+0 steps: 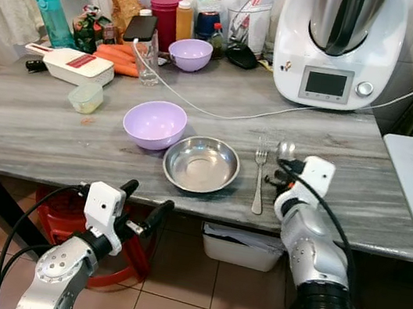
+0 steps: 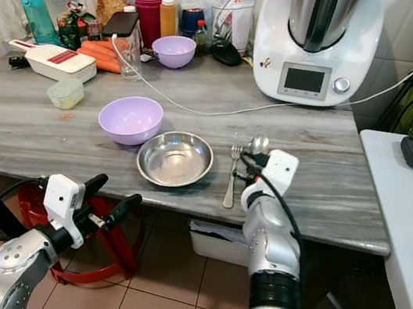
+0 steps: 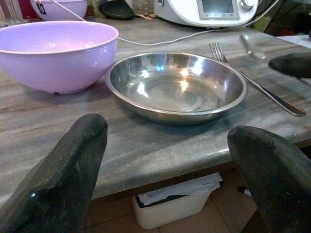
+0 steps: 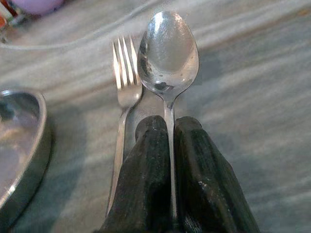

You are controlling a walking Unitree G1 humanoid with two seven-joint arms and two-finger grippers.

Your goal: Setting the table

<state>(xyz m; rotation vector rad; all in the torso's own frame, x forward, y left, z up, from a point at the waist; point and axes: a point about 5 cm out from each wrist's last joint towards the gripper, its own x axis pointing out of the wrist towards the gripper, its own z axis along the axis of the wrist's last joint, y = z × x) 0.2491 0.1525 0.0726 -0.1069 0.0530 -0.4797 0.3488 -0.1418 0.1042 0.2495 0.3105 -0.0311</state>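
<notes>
Your left claw [image 1: 148, 207] hangs spread at the desk's [image 1: 35, 134] front edge; right claw [image 4: 170, 141] pinches the spoon [image 4: 167, 53]. Lower it flat, parallel beside the fork [image 4: 124, 87].

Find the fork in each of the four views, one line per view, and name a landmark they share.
Left eye view: fork lies on the table, right of the steel plate.
Right eye view: fork, again right of the plate.
Left wrist view: fork to the right of the plate.
Right wrist view: fork beside the spoon held in the right gripper.
Shared landmark: the steel plate.
</notes>
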